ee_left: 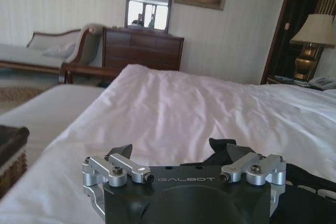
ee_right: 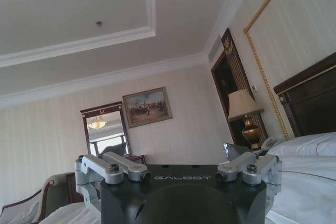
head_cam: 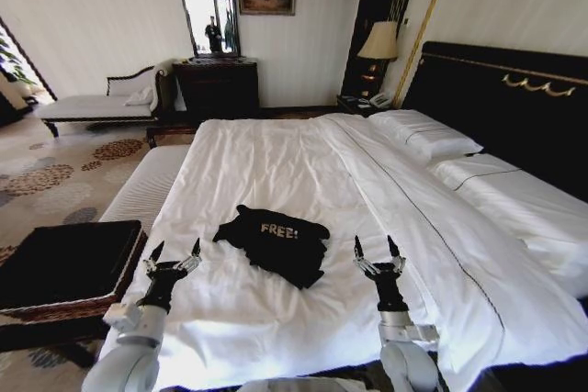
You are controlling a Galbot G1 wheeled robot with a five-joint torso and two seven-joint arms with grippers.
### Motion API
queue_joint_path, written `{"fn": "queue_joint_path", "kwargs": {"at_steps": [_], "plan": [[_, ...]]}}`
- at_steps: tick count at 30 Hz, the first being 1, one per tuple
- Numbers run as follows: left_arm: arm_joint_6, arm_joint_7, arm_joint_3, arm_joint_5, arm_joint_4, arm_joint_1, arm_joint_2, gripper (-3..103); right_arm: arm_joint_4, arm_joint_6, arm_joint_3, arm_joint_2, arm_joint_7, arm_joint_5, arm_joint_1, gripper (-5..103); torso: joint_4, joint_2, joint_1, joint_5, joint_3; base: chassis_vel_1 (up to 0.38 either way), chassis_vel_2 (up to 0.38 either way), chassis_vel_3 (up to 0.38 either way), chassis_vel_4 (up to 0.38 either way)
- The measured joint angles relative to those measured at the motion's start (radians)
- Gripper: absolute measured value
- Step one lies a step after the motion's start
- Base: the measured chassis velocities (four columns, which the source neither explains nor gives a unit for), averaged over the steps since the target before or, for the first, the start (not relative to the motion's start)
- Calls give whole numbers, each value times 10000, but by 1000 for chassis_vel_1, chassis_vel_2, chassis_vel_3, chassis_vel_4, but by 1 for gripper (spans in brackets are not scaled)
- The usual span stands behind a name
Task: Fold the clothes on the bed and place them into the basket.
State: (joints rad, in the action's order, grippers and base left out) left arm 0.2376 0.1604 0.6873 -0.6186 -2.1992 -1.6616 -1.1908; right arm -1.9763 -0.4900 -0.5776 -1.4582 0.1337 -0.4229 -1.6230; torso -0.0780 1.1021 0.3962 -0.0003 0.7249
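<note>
The black T-shirt (head_cam: 274, 243) lies crumpled in a loose heap on the white duvet of the bed (head_cam: 276, 162), white "FREE!" lettering facing up, and serves as the reference here. Left gripper (head_cam: 174, 252) hovers just to the shirt's left, near its sleeve, fingers spread and pointing toward the far wall, holding nothing. Right gripper (head_cam: 378, 248) sits just beyond the shirt's right edge, fingers likewise spread and empty (both stand apart from the fabric, no contact). In the left wrist view the shirt (ee_left: 307, 179) shows as dark folds just past that gripper's (ee_left: 178, 153) open fingertips. The wicker basket (head_cam: 69, 268) stands on the floor off the bed's edge, left of the shirt and the left gripper, beside the striped bench (head_cam: 147, 185).
</note>
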Motion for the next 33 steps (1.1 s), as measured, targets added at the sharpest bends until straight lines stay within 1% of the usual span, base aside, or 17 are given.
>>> {"fn": "queue_joint_path", "kwargs": {"at_steps": [1,3,4,6,8,10,11,12,13,17,19,21,22,23,28,30,33], "plan": [[177,87,-127,-565,273,371,169,100,90,19,70,23,-76,28,113,100,2,0,0,-4,0,0,0,0,0],[243,95,-184,-817,402,587,250,100,172,12,82,29,-82,95,173,100,3,0,0,-4,0,0,0,0,0],[365,124,-273,-1279,609,954,381,100,327,-11,97,36,-81,212,271,100,2,1,-1,0,0,0,0,0,0],[897,286,-410,-2652,1038,1799,626,100,788,-79,205,81,-90,362,534,100,-2,0,-1,2,0,0,0,0,0],[990,344,-420,-2842,1095,1907,646,100,855,-79,251,97,-107,358,586,100,-2,0,-1,3,0,0,0,0,0],[1895,1075,-519,-4470,1756,3065,713,100,1298,-65,651,216,-267,268,989,100,8,-1,0,4,2,0,0,0,0],[1895,1075,-519,-4470,1756,3065,713,100,1298,-65,651,216,-267,268,989,100,8,-1,0,4,2,0,0,0,0],[2283,1368,-641,-4838,2140,3712,710,100,1482,-64,773,241,-282,273,1154,100,8,-1,0,4,1,0,0,0,0],[2446,1495,-743,-4941,2371,4064,698,100,1571,-66,814,243,-289,278,1218,100,7,0,0,3,1,0,0,0,0],[3321,2234,-1695,-5317,4541,6423,479,100,2012,-66,1021,207,-356,347,1474,100,-3,-1,0,2,1,0,0,0,0],[3456,2304,-1835,-5379,4902,6748,410,100,2074,-69,1041,196,-362,383,1499,100,2,-1,1,4,2,0,0,0,0],[3760,2561,-2269,-5468,6086,7894,75,100,2240,-87,1082,158,-367,504,1565,100,3,-1,2,3,2,0,0,0,0],[3805,2606,-2481,-5435,6603,8439,-137,100,2307,-99,1086,140,-378,552,1572,100,1,-2,2,4,1,0,0,0,0],[3805,2606,-2481,-5435,6603,8439,-137,100,2307,-99,1086,140,-378,552,1572,100,1,-2,2,4,1,0,0,0,0],[3820,2629,-3069,-4968,8576,10071,-1077,100,2481,-150,1095,184,-417,638,1533,100,0,-1,1,6,0,0,0,0,0],[3829,2637,-3079,-4957,8678,10130,-1131,100,2500,-157,1093,197,-417,640,1534,100,1,0,1,5,0,0,0,0,0],[3983,2840,-3115,-4912,9438,10520,-1582,100,2607,-179,1068,262,-429,641,1585,100,1,-1,1,4,0,0,0,0,0]]}}
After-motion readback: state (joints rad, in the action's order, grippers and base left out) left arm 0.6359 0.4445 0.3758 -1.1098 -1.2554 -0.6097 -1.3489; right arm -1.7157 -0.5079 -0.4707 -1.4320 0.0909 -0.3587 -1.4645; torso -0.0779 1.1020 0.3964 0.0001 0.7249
